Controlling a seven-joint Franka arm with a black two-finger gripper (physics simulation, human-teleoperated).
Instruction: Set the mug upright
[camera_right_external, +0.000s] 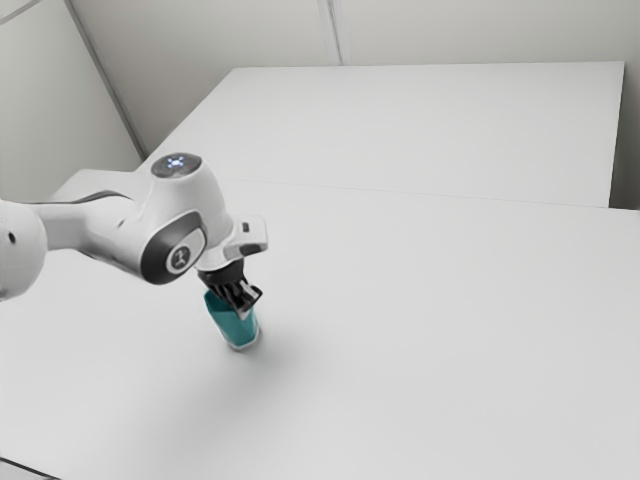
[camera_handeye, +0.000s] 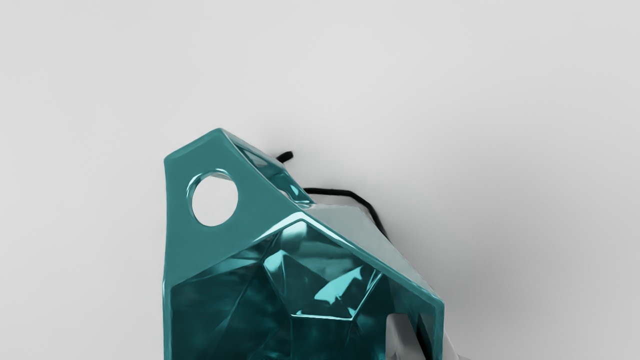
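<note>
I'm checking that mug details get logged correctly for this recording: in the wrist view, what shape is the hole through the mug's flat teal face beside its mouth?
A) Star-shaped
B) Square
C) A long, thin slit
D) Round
D: the flat face of the mug has a hole with a smoothly curved, cornerless edge, and pale color shows through it.

The mug (camera_right_external: 236, 329) is teal and faceted, with a glossy inside, a paler outer face and a round hole through its flat handle (camera_handeye: 250, 202). It leans over the table (camera_right_external: 420, 330), mouth up toward the exterior view's left, one wall pinched in the gripper (camera_right_external: 248, 303); whether its base touches down is hard to tell.
</note>
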